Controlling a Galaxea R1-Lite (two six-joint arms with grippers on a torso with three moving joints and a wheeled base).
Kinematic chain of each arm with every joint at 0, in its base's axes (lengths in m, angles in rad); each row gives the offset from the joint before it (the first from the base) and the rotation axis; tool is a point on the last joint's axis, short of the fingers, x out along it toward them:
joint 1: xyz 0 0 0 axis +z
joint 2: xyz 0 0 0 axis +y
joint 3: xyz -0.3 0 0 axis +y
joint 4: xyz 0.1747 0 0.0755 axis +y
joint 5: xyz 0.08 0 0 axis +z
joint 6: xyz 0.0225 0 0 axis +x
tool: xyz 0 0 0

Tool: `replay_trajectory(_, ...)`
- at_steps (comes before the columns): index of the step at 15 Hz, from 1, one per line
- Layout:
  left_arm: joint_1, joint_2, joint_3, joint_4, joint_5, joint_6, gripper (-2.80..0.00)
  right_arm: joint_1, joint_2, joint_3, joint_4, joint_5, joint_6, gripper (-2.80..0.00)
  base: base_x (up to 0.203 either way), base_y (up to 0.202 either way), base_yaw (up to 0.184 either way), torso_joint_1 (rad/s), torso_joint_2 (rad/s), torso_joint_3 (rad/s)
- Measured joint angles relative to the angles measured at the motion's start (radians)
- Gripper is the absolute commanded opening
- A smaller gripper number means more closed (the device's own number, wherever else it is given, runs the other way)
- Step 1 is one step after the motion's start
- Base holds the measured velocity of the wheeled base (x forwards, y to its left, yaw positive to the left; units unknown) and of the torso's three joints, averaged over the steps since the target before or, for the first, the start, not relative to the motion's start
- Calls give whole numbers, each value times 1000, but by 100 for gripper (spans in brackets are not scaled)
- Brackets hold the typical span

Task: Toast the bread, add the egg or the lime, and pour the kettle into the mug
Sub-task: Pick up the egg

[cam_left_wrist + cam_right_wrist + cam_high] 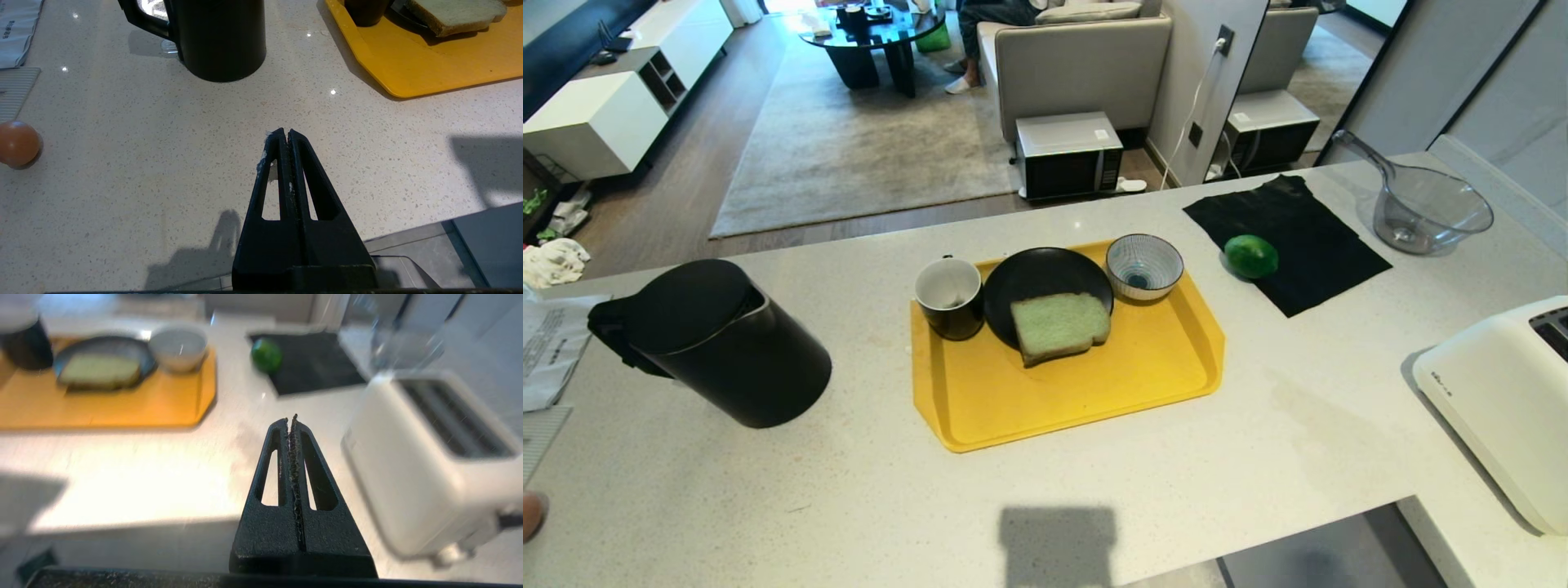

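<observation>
Egg [18,143] shows clearly only in left wrist view, near kettle [220,38].

Green bread [1059,325] lay flat on a black plate [1045,282] on a yellow tray [1094,384], the black mug [949,296] upright beside it; the kettle [723,343] stood left, lime [1250,256] right on a dark cloth [1307,245], egg [17,143] nearest the worktop's left edge

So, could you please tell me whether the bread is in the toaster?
Out. The bread lies flat on the black plate, apart from the toaster.
</observation>
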Motion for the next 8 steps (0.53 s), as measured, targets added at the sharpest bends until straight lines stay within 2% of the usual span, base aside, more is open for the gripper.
replay_trajectory(3,0,0,0,0,0,0,-280,-3,-56,9,203,5,4,-280,0,0,0,0,0,0)
replay_trajectory(8,0,0,0,0,0,0,-280,-3,-76,10,326,-20,2,-280,0,0,0,0,0,0)
